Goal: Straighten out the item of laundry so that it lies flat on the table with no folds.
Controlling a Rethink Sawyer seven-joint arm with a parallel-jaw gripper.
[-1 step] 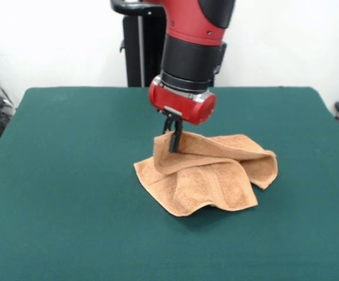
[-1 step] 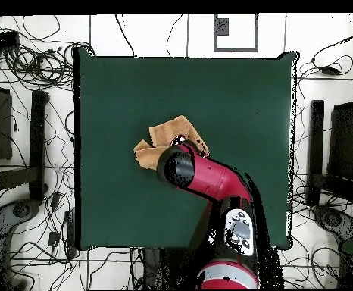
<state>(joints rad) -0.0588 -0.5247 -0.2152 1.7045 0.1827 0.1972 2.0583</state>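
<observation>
Pinching a raised fold of the towel (image 1: 207, 171), the claw (image 1: 173, 140) stands at the cloth's upper left edge in the front view, its black fingers together on the terry. The towel lies near the middle of the table (image 1: 64, 175), crumpled: one layer doubled over another, a loop of cloth rolled up on the right, a corner poking out at the front. A woven band shows on the lower layer. No label visible from here.

Judgement on the step in hand: the grip is on a top layer near an edge, which suits peeling it back. Lift only enough to clear the lower layer, then draw away from the bulk of the cloth so the fold opens rather than dragging the whole heap. The felt-like top probably holds the lower layer by friction, which helps. Risk: if both layers are caught, the towel will slide as one lump.

Overhead, the arm (image 2: 210, 176) covers much of the towel (image 2: 164, 136), so its side nearest the robot's base cannot be checked. Green surface all round it carries nothing else in either view. Cables (image 2: 28, 61) and stands lie on the floor beyond the table edges, well apart from the work.
</observation>
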